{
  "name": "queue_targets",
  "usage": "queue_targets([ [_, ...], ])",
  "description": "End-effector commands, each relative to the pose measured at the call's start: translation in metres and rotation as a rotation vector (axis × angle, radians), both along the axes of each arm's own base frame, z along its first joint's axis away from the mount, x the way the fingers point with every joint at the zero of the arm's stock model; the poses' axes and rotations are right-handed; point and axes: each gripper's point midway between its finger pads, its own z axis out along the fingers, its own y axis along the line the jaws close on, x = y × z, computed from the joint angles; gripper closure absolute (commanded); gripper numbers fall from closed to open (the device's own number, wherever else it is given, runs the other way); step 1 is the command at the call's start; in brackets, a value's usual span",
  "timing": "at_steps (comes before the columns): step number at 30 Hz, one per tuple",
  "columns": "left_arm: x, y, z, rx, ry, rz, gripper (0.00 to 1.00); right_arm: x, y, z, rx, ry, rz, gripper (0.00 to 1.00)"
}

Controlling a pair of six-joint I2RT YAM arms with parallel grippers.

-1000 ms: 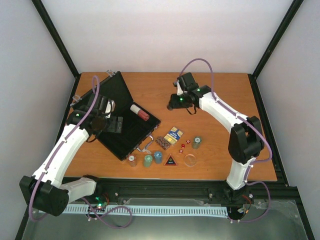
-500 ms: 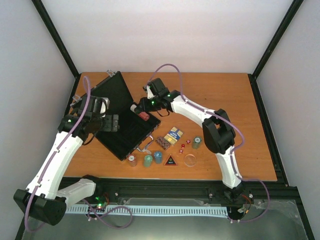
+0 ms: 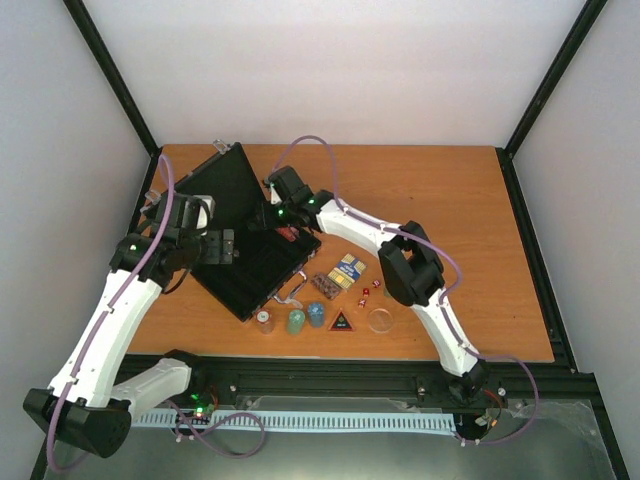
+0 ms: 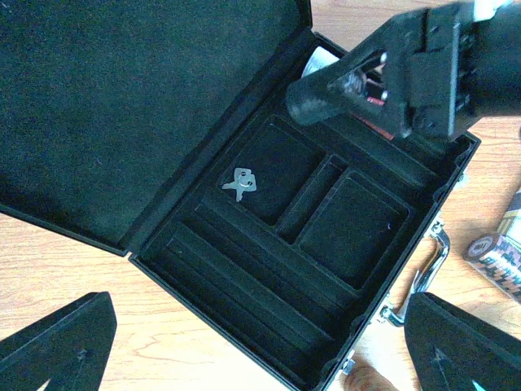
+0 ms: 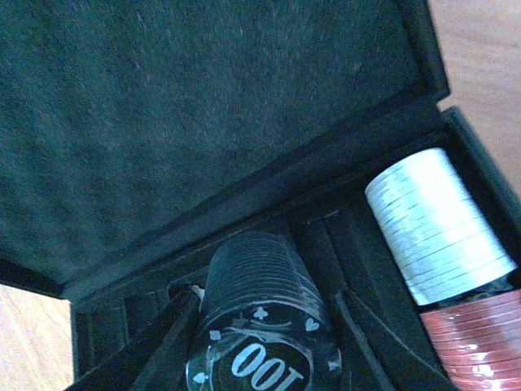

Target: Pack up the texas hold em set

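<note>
The black case (image 3: 262, 262) lies open at about 9 o'clock on the table (image 3: 470, 190), with its lid (image 3: 222, 185) propped up toward 11 o'clock. The right gripper (image 3: 272, 222) hangs over the far end of the tray, its jaws pinching a black chip stack (image 5: 262, 318) marked 100. At 2 o'clock from that stack in the wrist view, a white chip stack (image 5: 435, 228) and red chips (image 5: 476, 338) lie end to end in a slot along the tray's edge. The left gripper (image 4: 256, 326) hovers above the tray's near side, jaws spread wide and holding nothing. A small silver key (image 4: 242, 183) lies in one square compartment. Outside the case, at 4 o'clock from it, sit three loose chip stacks (image 3: 296, 321), the black triangle (image 3: 342, 321), the clear disc (image 3: 380, 320), the red dice (image 3: 367, 292) and a card deck (image 3: 348, 270).
</note>
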Motion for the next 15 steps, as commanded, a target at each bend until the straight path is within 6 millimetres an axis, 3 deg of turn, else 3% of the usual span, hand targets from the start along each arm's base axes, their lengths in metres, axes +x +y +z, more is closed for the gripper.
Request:
queue_targets([
  [1, -0.004, 0.001, 0.009, -0.004, -0.022, 0.005, 0.0, 0.003, 0.011, -0.005, -0.011, -0.033, -0.029, 0.97],
  [10, -0.004, 0.0, 0.005, -0.005, -0.013, -0.006, 0.0, 0.012, 0.004, -0.034, -0.136, -0.104, -0.104, 0.96],
  [15, -0.005, -0.001, 0.003, -0.001, -0.007, -0.015, 0.0, 0.019, 0.007, -0.04, -0.151, -0.134, -0.111, 0.96],
])
